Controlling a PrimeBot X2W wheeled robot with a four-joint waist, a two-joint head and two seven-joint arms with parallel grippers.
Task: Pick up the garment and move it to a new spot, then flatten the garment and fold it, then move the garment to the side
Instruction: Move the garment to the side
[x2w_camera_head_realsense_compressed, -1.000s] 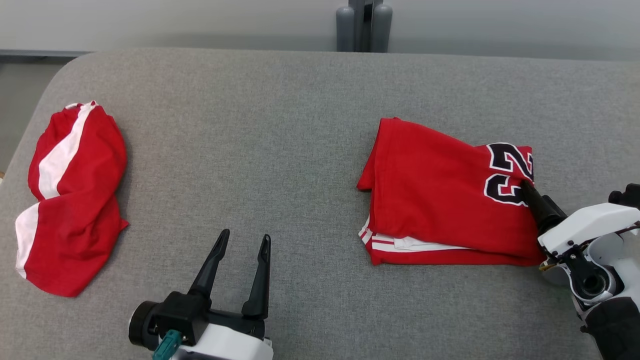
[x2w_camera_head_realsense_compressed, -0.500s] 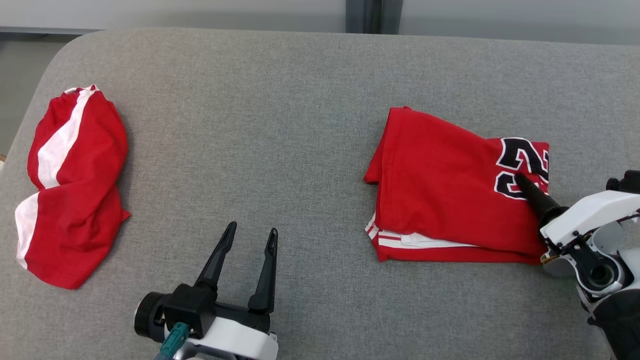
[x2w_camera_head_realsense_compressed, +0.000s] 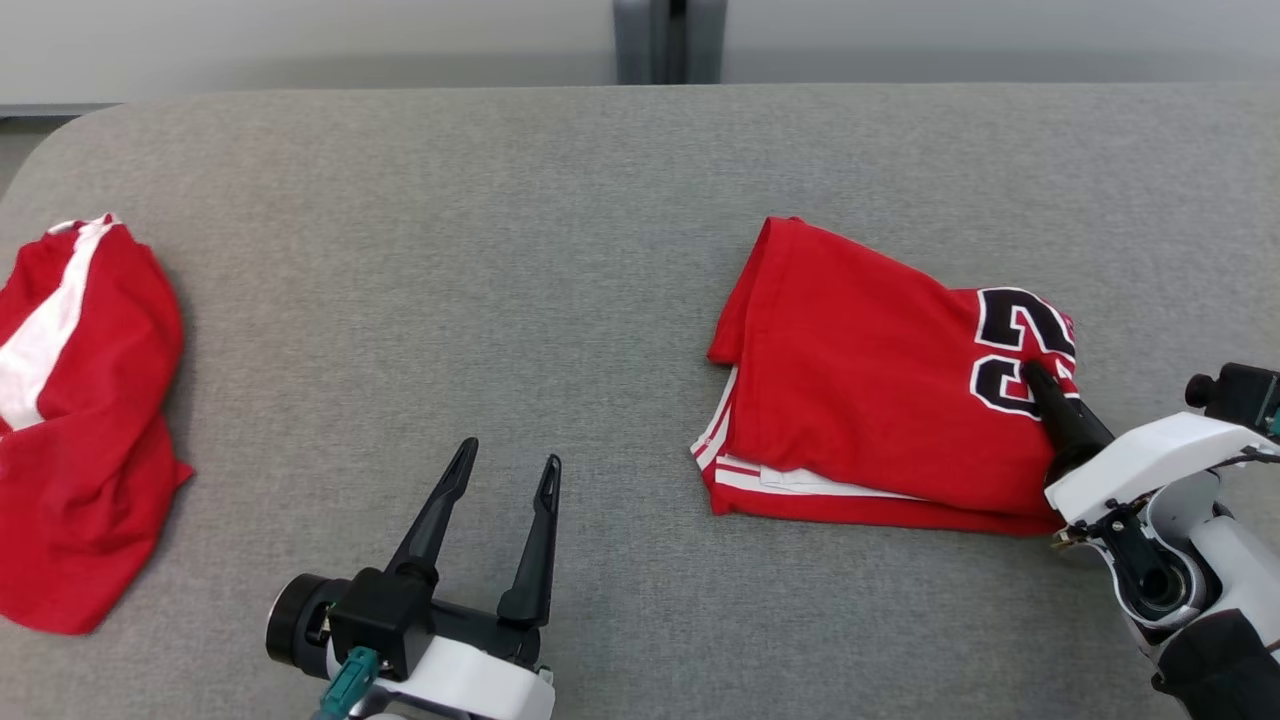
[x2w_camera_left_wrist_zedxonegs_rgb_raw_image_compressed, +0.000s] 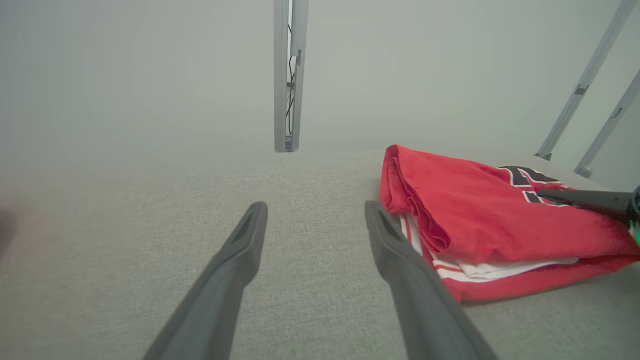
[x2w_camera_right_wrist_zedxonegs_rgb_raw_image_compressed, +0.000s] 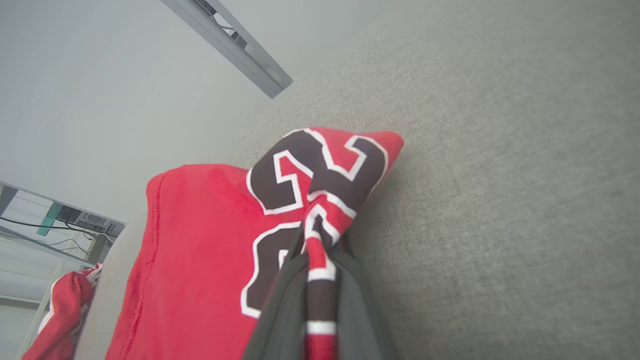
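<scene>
A folded red garment (x2w_camera_head_realsense_compressed: 860, 400) with a black-and-white number and white stripes along its lower edge lies on the right half of the grey table (x2w_camera_head_realsense_compressed: 450, 250). My right gripper (x2w_camera_head_realsense_compressed: 1033, 372) comes in from the right and is shut on the garment's right edge at the number. In the right wrist view the printed cloth (x2w_camera_right_wrist_zedxonegs_rgb_raw_image_compressed: 200, 240) is pinched and bunched between the right gripper (x2w_camera_right_wrist_zedxonegs_rgb_raw_image_compressed: 315, 240) fingers. My left gripper (x2w_camera_head_realsense_compressed: 510, 455) stands open over bare table near the front, left of the garment. In the left wrist view the left gripper (x2w_camera_left_wrist_zedxonegs_rgb_raw_image_compressed: 315, 207) holds nothing, with the garment (x2w_camera_left_wrist_zedxonegs_rgb_raw_image_compressed: 480, 215) to its right.
A second red cloth with a white stripe (x2w_camera_head_realsense_compressed: 70, 430) lies crumpled at the table's far left edge and shows in the right wrist view too (x2w_camera_right_wrist_zedxonegs_rgb_raw_image_compressed: 60, 310). A grey post (x2w_camera_head_realsense_compressed: 668, 40) stands behind the table's back edge. Bare table lies between the two cloths.
My right gripper has shut on the garment's right edge, bunching the cloth at the number. The head camera has shifted, sliding the whole picture left. The left gripper stays open.
</scene>
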